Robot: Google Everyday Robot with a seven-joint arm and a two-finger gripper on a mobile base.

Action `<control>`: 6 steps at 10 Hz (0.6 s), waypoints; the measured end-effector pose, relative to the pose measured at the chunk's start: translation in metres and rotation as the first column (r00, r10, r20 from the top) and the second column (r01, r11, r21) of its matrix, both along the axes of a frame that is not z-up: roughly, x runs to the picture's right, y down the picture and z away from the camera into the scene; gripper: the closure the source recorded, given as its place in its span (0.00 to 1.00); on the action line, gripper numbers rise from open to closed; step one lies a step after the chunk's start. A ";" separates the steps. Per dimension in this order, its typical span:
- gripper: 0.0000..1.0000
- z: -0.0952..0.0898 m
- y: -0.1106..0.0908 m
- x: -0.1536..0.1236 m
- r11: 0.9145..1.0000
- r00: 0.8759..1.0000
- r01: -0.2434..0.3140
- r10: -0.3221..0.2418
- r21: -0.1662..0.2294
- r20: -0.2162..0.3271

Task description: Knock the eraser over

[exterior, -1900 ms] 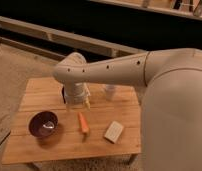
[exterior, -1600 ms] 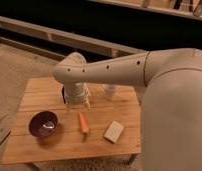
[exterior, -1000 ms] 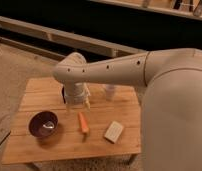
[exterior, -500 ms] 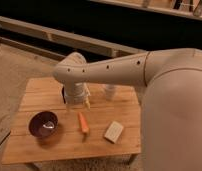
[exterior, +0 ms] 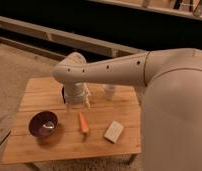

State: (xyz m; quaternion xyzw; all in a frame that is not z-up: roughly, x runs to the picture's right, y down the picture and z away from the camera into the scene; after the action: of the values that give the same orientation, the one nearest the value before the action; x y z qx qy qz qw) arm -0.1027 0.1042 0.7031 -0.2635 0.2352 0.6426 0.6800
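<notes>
Hovering low over the bench, hand is pointed downward, grip is part open, black eraser partly hidden behind it, carrot and purple bowl placed nearby.

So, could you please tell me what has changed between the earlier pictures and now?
Nothing has visibly changed. The gripper is in the same spot over the back part of the table, close beside the eraser, which it partly hides. The purple bowl, the carrot, the pale block and the white cup are where they were.
</notes>
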 end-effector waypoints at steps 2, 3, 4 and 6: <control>0.35 0.000 -0.001 0.000 1.000 1.000 -0.001 0.001 0.000 -0.002; 0.35 0.005 -0.005 0.005 1.000 1.000 0.001 -0.001 0.004 -0.016; 0.35 0.016 -0.012 0.015 1.000 0.999 0.000 0.000 0.015 -0.048; 0.35 0.033 -0.022 0.019 1.000 0.997 0.004 -0.002 0.029 -0.074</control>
State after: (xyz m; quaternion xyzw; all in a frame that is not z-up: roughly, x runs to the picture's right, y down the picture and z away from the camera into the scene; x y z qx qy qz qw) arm -0.0838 0.0824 0.7363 -0.2294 0.2512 0.6542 0.6755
